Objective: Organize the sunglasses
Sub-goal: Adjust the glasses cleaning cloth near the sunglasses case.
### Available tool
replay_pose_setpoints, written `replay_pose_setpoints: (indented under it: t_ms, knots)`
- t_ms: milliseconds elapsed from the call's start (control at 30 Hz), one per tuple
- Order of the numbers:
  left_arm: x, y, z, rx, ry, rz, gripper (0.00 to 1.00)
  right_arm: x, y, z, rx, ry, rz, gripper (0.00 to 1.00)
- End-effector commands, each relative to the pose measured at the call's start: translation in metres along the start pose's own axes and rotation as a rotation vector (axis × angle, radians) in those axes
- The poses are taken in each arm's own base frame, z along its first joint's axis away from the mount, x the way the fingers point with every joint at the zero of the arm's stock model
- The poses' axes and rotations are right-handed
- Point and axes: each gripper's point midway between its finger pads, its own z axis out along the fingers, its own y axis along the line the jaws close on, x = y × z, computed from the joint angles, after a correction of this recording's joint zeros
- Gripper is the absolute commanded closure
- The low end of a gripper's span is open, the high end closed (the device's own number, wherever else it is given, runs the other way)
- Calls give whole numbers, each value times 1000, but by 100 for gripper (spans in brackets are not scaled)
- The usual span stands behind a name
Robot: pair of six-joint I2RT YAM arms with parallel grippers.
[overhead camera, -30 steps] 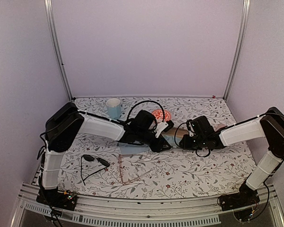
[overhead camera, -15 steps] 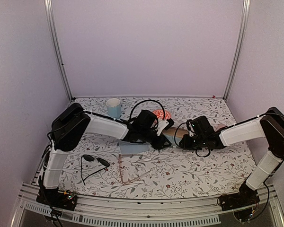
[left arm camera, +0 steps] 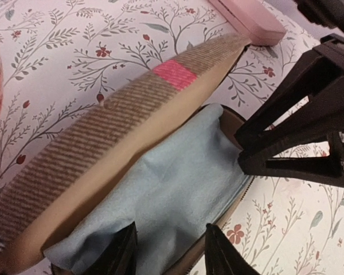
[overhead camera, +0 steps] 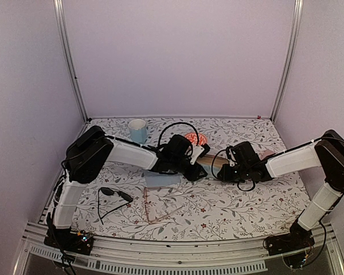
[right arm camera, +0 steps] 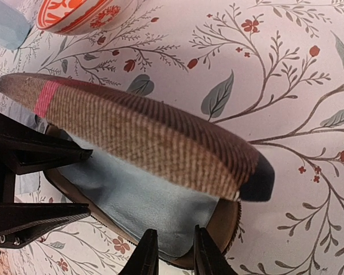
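The black sunglasses (overhead camera: 115,195) lie open on the table at front left. The pinkish see-through pair (overhead camera: 155,209) lies just right of them. Neither shows in the wrist views. The brown case (overhead camera: 216,162) with a red band stands open at mid-table, with a light blue cloth (left arm camera: 178,189) inside it. My left gripper (left arm camera: 169,255) is open, its fingers (left arm camera: 124,252) low over the cloth; in the top view it (overhead camera: 202,167) is at the case's left end. My right gripper (right arm camera: 173,255) is at the right end (overhead camera: 222,172), narrowly open, straddling the cloth's edge (right arm camera: 137,200) and the case rim.
A pink case (left arm camera: 246,17) lies beyond the brown one, also seen in the top view (overhead camera: 265,153). An orange patterned bowl (overhead camera: 195,139) and a pale blue cup (overhead camera: 137,130) stand behind. A second blue cloth (overhead camera: 160,179) lies flat left of the case.
My left arm has reached a little farther right, bringing its gripper closer over the open case. The right arm and both pairs of glasses have not moved.
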Motion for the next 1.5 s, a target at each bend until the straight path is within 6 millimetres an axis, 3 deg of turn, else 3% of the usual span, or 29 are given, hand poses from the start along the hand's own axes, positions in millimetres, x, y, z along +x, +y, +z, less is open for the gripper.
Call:
replay_pose_setpoints:
  t_ms: [0, 567, 1100, 1467]
  knots:
    - [-2, 11, 5, -27, -23, -28, 59, -1, 0, -4, -11, -12, 15, 77]
    - [17, 9, 1, -24, -8, -88, 58, -1, 0, -5, -19, -12, 16, 77]
    - [-22, -16, -25, 84, -99, -99, 54, -3, 2, -8, -24, -20, 15, 77]
    - [-35, -22, -43, 103, -132, -103, 53, -5, 3, -8, -28, -21, 14, 77]
